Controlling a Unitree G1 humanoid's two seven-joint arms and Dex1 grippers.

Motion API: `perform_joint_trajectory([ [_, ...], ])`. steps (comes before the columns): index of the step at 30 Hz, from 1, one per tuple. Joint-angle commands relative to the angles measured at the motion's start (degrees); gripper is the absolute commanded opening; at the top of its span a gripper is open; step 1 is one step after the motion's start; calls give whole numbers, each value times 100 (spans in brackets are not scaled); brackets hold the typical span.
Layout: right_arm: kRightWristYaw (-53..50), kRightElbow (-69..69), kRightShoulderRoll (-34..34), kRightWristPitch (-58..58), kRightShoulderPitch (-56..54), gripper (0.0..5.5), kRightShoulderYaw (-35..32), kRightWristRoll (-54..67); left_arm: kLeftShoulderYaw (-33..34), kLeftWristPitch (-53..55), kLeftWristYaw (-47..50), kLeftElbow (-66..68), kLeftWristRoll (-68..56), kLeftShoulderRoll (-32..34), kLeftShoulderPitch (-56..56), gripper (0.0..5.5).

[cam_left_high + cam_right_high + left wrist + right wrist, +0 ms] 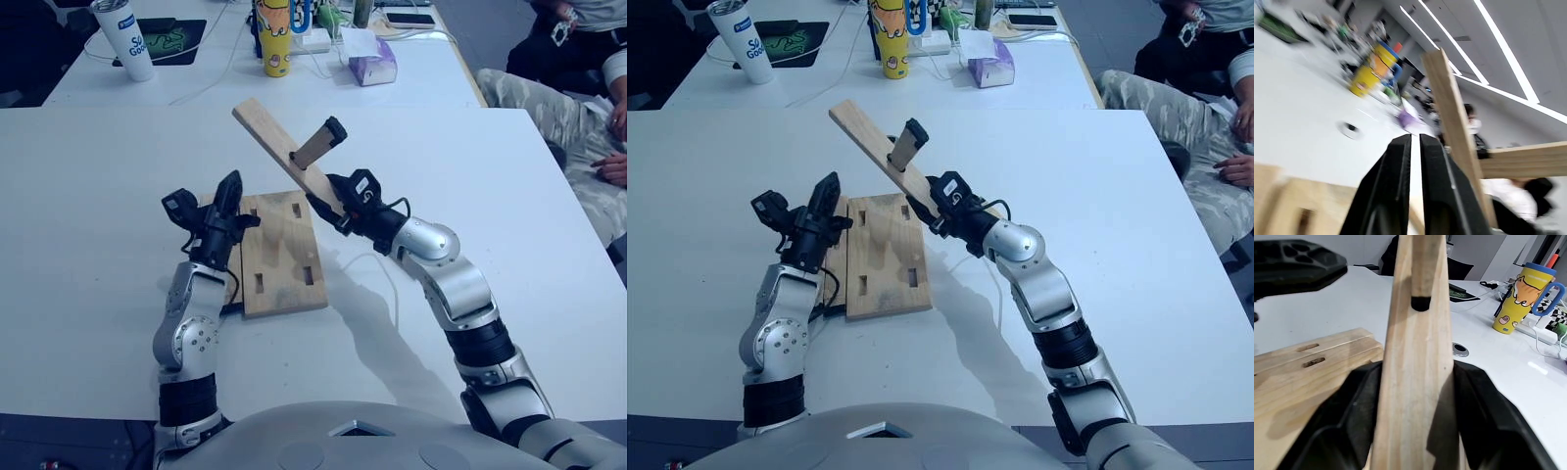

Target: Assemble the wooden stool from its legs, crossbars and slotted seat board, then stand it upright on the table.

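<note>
The right tool [331, 202] squeezes the tilted leg [277, 140] at one end. The left tool [227, 199] is closed, empty. The leg may slip and hit the seat board [281, 262].

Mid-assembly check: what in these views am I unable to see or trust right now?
- Head views: the left gripper and its arm cover the seat board's left edge; what lies there is hidden.
- Left wrist view: blurred; board slots unreadable.
- Right wrist view: the plank in the right gripper runs off top and bottom edges.
- How deep the peg sits: too small.
</note>
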Motion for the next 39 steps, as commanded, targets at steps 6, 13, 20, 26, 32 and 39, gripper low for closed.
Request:
perform_joint_trajectory([
  [6, 500, -76, -92, -551, -89, 207, -35, 110, 453, 590, 163, -193, -1480, 170, -60, 185],
  [13, 766, -80, -81, -758, -86, 207, -46, 146, 412, 721, 283, -366, -1924, 258, -65, 273],
  [20, 1062, -191, -131, -895, 26, 207, -9, 243, 307, 759, 277, -483, -2028, 333, -28, 375],
  [26, 1344, -213, -264, -970, 65, 207, 18, 305, 375, 701, 371, -439, -2120, 386, -114, 379],
  [32, 1412, -215, -286, -969, 91, 207, 22, 284, 455, 646, 457, -364, -2181, 419, -225, 356],
  [39, 1379, -150, -294, -1013, 83, 207, 10, 220, 515, 579, 471, -269, -2150, 445, -295, 242],
])
